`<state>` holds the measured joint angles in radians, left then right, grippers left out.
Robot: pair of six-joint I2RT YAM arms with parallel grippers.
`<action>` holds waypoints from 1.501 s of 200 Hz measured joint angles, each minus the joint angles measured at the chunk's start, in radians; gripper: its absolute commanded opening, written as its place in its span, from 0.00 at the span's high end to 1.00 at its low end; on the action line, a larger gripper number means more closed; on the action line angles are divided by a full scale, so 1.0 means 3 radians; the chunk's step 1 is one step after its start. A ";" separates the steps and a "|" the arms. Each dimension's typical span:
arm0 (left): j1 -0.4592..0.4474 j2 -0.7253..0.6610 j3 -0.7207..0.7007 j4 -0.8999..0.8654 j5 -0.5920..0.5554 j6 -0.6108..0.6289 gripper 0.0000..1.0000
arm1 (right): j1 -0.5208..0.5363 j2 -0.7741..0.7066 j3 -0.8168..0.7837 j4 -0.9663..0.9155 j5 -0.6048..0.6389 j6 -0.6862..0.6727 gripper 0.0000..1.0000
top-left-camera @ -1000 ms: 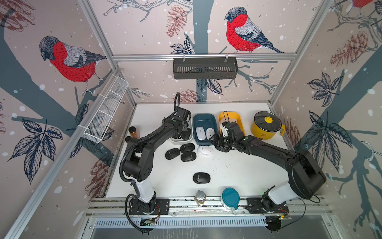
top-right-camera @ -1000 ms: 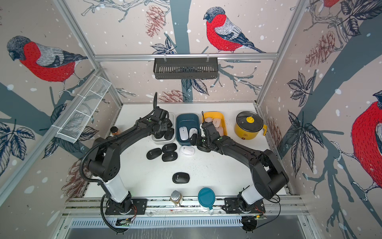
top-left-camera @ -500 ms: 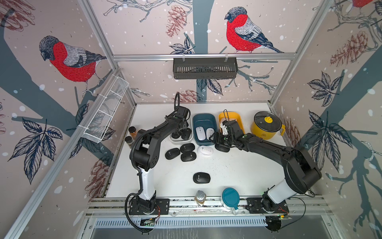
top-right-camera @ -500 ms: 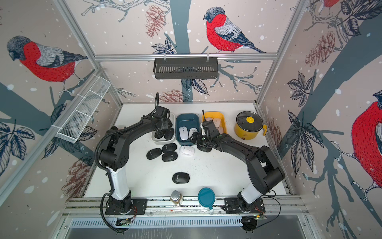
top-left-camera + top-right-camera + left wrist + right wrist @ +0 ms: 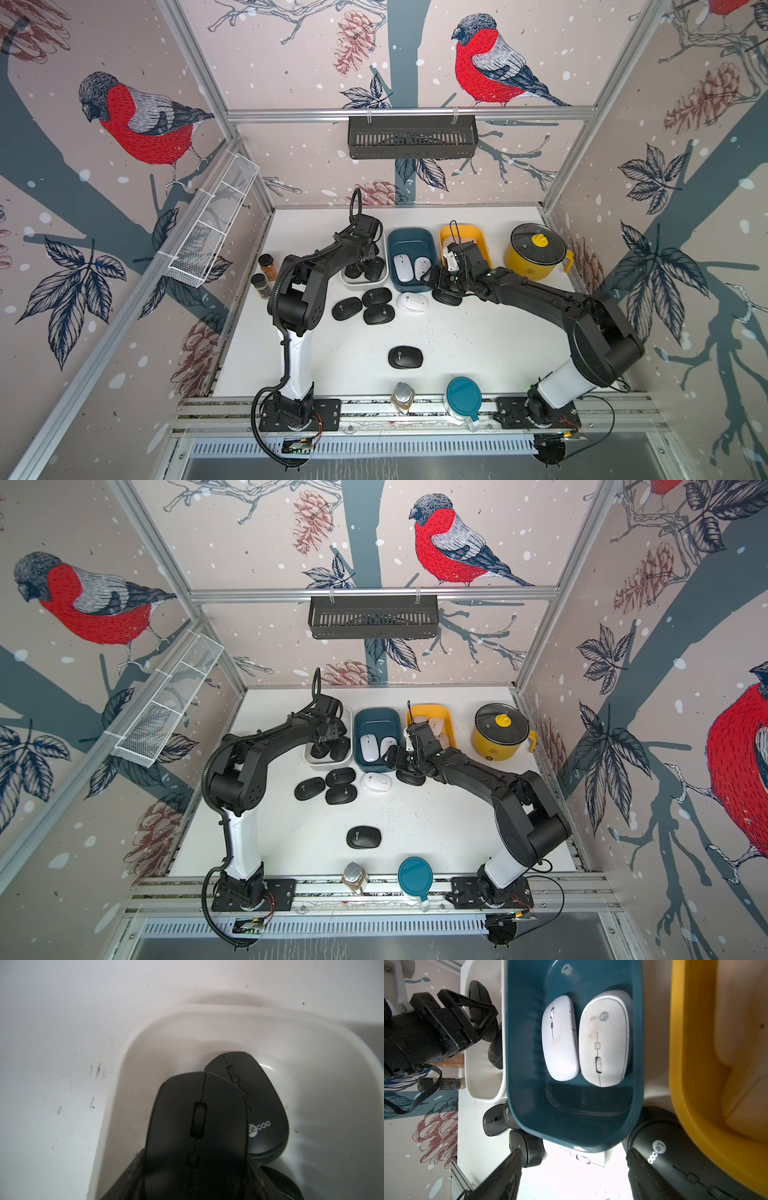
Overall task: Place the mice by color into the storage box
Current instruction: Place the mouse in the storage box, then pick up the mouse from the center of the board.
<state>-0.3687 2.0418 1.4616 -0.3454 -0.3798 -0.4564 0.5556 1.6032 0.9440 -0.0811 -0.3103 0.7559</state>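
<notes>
The left tool [image 5: 360, 266] is clenched on a held black mouse [image 5: 197, 1126], which hangs low inside the white bin [image 5: 124, 1084] – a second black mouse [image 5: 268, 1109] lies just beside it on the bin floor. The right tool [image 5: 574, 1153] is released, its fingers [image 5: 508, 1172] spread above the surface [image 5: 478, 345] at the near end of the teal bin [image 5: 525, 1064]. That bin holds two white mice [image 5: 560, 1041] side by side. Another black mouse [image 5: 660, 1147] lies just beside one finger, against the yellow bin [image 5: 685, 1084], where pale pink mice [image 5: 436, 729] sit. In both top views three black mice [image 5: 379, 315] [image 5: 340, 794] cluster in front of the white bin, with a loose white mouse [image 5: 412, 302] just beside them – a lone black mouse [image 5: 405, 357] lies well apart, nearer the front rail
</notes>
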 measured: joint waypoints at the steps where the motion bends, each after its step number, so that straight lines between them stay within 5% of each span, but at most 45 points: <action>1: 0.0000 0.0001 0.0001 0.0000 -0.0001 -0.0001 0.50 | 0.0000 0.0000 0.0000 0.0000 0.0000 0.0000 0.21; 55: 0.0004 0.0114 0.0117 0.0001 -0.0048 -0.0029 0.46 | -0.0003 0.0008 0.0000 0.0003 -0.0010 0.0001 0.21; 109: 0.0004 0.0207 0.0258 -0.0041 -0.0046 -0.0062 0.24 | -0.0003 0.0028 0.0001 0.0005 -0.0013 0.0013 0.21; 167: 0.0004 0.0182 0.0460 -0.0214 0.0028 -0.0130 0.21 | -0.0003 0.0028 0.0031 0.0003 -0.0010 0.0014 0.21; 239: -0.0084 -0.0500 0.0413 -0.0281 0.0130 -0.0123 0.21 | 0.0205 -0.0131 0.0076 -0.0097 0.0243 -0.0276 0.21; 300: -0.0305 -0.1235 -0.0092 -0.0310 0.0131 -0.0058 0.20 | 0.0899 -0.0534 -0.0259 -0.0065 0.0619 -0.0975 0.21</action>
<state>-0.4603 1.6714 1.4342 -0.4385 -0.3405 -0.4740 0.8253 1.4429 0.8661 -0.1005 -0.1246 0.4633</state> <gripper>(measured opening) 0.794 0.789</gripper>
